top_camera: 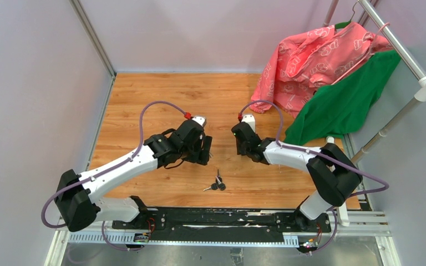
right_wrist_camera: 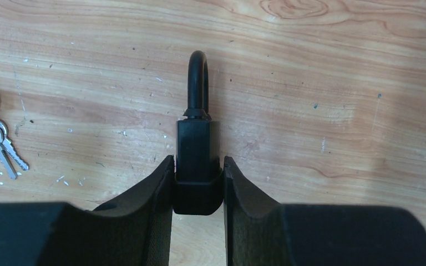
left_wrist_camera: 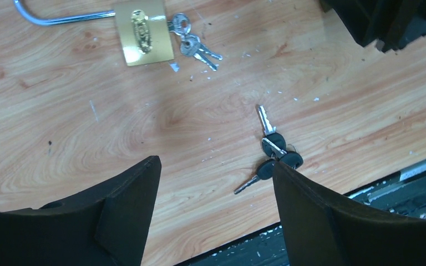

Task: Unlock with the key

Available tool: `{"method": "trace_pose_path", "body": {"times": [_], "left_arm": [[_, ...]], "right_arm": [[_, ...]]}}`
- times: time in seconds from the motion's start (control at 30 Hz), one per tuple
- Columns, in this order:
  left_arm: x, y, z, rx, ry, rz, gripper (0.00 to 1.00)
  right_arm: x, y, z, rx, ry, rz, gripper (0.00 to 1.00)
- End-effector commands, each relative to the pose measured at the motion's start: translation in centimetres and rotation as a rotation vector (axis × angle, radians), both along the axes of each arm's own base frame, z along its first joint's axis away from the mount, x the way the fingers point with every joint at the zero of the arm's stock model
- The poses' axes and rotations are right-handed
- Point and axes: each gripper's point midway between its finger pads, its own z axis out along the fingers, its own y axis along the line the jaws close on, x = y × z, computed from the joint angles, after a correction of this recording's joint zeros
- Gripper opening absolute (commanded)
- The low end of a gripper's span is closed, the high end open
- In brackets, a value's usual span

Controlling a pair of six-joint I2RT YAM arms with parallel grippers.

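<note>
Right wrist view puts the right gripper [right_wrist_camera: 198,169] closest to us, its jaws clenched on the lower body of a black padlock [right_wrist_camera: 198,141]. The padlock stands between the fingers [right_wrist_camera: 147,202] with its shackle pointing away over the wooden table [right_wrist_camera: 338,83]. In the left wrist view we see the left gripper [left_wrist_camera: 216,169] released, its jaws spread wide with nothing between them, above the boards. A bunch of black-headed keys [left_wrist_camera: 276,151] lies flat on the table well below the fingertips; they do not touch. Farther on lies a brass padlock [left_wrist_camera: 143,37] with a silver shackle, and a bunch of silver keys [left_wrist_camera: 193,45] sits against its side. Only this view shows us the brass padlock, while the right wrist view catches the silver keys at its left edge and alone shows the grip on the black padlock. The top external view alone shows both arms, with the black-headed keys nearer the bases than the two grippers, which face each other. Beyond them, at the far right, a pink garment [top_camera: 316,55] and a green garment [top_camera: 344,105] hang over a rail [top_camera: 399,47]. We count two padlocks, two key bunches with three black heads in the nearer one, and two garments.
</note>
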Motion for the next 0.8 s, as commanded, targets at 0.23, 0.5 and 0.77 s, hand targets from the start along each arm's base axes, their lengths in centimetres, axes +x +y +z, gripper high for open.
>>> {"method": "trace_pose_path", "body": {"times": [0.23,0.5,0.77], "left_arm": [[-1.7,-2.9,-0.1,-0.01,-0.125,-0.183,0.74],[-2.7,-3.8,-2.5,0.036,-0.103,-0.19,0.67],[-3.2,-4.5,-4.1,0.013,-0.081,-0.18,0.63]], "right_arm": [[-0.6,-1.2,-0.2,0.015,0.02,-0.028,0.44],[-0.1,-1.2,2.1,0.012,-0.029,-0.002,0.64],[-0.6,-1.3,5.2,-0.017,-0.054,0.083,0.69]]}}
